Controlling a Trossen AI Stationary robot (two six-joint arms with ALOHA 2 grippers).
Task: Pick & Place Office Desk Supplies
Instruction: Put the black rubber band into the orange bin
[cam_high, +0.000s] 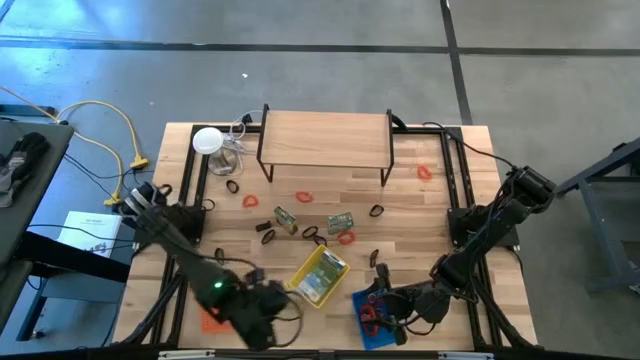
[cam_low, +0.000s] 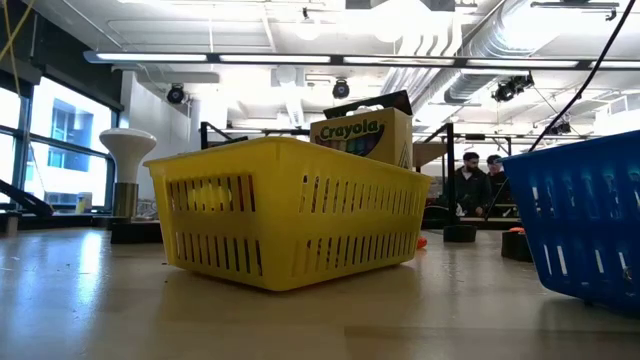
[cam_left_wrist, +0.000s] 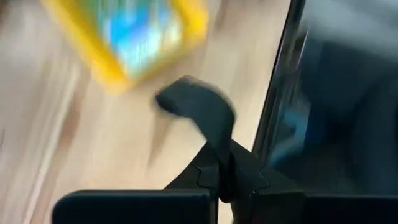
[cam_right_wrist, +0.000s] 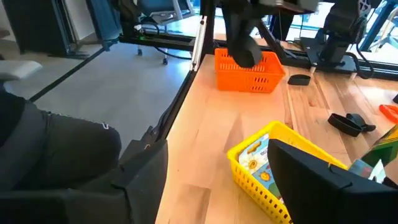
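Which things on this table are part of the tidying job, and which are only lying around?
Job: red rubber bands, black clips, green packets, yellow basket, blue basket, orange basket.
Lying about: white disc, wooden shelf, yellow cable.

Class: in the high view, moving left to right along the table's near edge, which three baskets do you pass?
Orange basket → yellow basket → blue basket.
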